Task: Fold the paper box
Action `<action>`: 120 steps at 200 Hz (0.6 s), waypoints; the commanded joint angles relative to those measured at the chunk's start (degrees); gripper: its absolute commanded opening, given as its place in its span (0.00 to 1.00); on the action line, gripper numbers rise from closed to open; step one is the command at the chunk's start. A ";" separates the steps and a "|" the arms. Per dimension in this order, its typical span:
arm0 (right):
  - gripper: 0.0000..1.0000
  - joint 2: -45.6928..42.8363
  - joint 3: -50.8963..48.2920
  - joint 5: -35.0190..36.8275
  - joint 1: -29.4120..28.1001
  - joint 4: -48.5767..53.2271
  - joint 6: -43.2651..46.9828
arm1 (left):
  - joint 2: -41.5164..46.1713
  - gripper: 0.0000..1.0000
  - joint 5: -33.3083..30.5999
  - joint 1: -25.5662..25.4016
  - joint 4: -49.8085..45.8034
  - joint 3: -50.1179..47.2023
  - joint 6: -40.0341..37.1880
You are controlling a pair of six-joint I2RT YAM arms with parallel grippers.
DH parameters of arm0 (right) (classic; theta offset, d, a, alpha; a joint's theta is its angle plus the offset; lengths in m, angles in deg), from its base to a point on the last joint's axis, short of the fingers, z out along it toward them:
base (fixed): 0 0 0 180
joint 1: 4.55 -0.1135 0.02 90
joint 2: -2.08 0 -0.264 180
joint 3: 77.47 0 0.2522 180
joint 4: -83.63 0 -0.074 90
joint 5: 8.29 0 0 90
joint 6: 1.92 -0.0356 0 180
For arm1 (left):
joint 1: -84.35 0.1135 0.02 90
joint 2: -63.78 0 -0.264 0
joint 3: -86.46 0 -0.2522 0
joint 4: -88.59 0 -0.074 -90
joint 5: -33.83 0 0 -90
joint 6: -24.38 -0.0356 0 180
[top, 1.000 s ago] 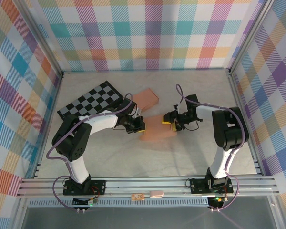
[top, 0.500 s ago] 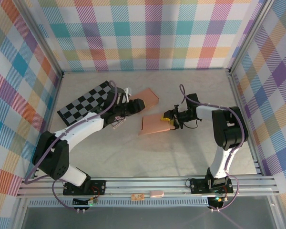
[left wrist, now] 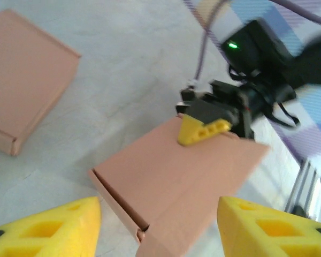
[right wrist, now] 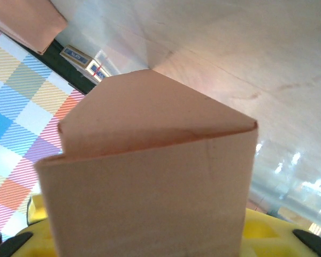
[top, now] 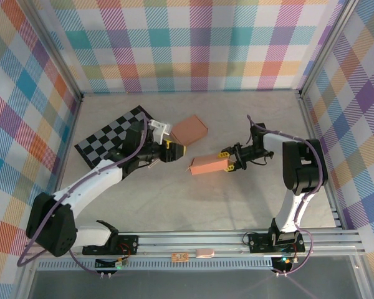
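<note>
**Mid-table: paper box clamped from the right**

Near the middle of the table (top: 249,205) hangs the paper box (top: 207,166), a flat tan sleeve with its long axis running from 9 to 3 o'clock. The right gripper (top: 227,162) pinches its 3 o'clock end, yellow fingers on either side of the cardboard. The left gripper (top: 176,151) hangs at the box's 10 o'clock, apart from it, jaws wide and empty. A second box (top: 190,129) sits at 11 o'clock, beside a checkered mat (top: 112,137).
</note>
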 commanded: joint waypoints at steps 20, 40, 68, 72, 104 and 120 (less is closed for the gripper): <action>0.37 1.17 1.92 -3.57 1.73 11.10 0.59 | 0.94 0.70 1.15 -6.02 -18.39 1.93 -29.36; 0.37 1.26 2.07 -4.77 1.92 13.31 1.61 | -0.08 0.73 -0.91 -7.00 -17.50 0.15 -32.58; 0.38 1.44 1.66 -4.67 2.35 15.95 3.26 | -4.39 0.75 -1.93 -8.36 -17.07 -1.61 -37.31; 0.38 1.52 1.62 -4.75 2.36 16.26 3.47 | -4.87 0.75 -2.40 -8.69 -16.54 -1.91 -37.75; 0.37 1.94 1.83 -4.15 2.59 18.82 5.42 | -5.53 0.79 -8.02 -9.98 -4.22 -7.89 -36.70; 0.38 2.05 1.49 -3.75 2.71 19.44 5.89 | -7.50 0.81 -8.54 -9.71 -0.16 -7.94 -34.80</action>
